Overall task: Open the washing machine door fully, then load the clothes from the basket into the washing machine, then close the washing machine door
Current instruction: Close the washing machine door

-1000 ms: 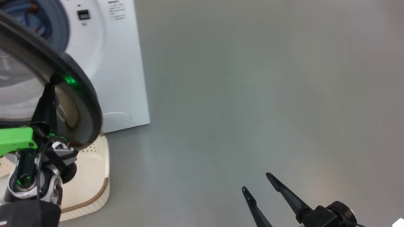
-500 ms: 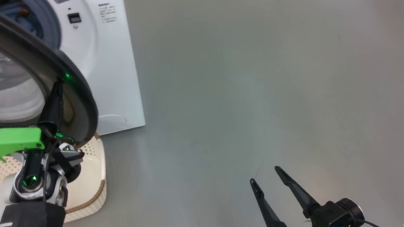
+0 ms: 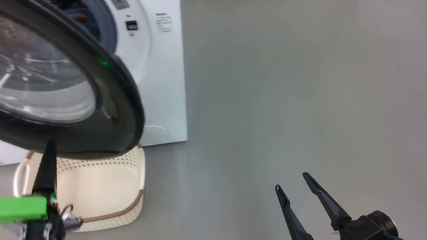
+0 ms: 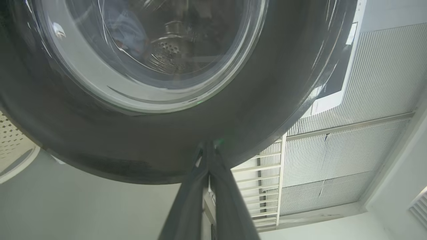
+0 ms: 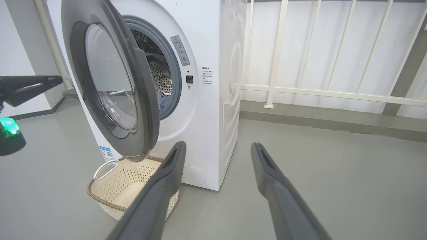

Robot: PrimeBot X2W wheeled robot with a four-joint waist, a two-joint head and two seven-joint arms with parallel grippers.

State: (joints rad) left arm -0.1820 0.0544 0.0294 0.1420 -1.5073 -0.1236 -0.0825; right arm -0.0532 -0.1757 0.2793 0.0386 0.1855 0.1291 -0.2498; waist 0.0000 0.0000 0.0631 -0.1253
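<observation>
Left gripper (image 3: 50, 145) was clenched, empty, tips just under lower rim of washing machine door (image 3: 124, 100). Door stood upright, half swung out, glass facing robot, above basket (image 3: 115, 183). Right gripper (image 3: 291, 181) was spread, well apart.

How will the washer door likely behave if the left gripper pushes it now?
The door hangs partly open on a side hinge, so it should swing as one stiff piece, not flex. Its black rim looks glossy, so the thin tips of the shut left gripper might skid along it. The bulging glass probably adds weight, so it may resist briefly.
</observation>
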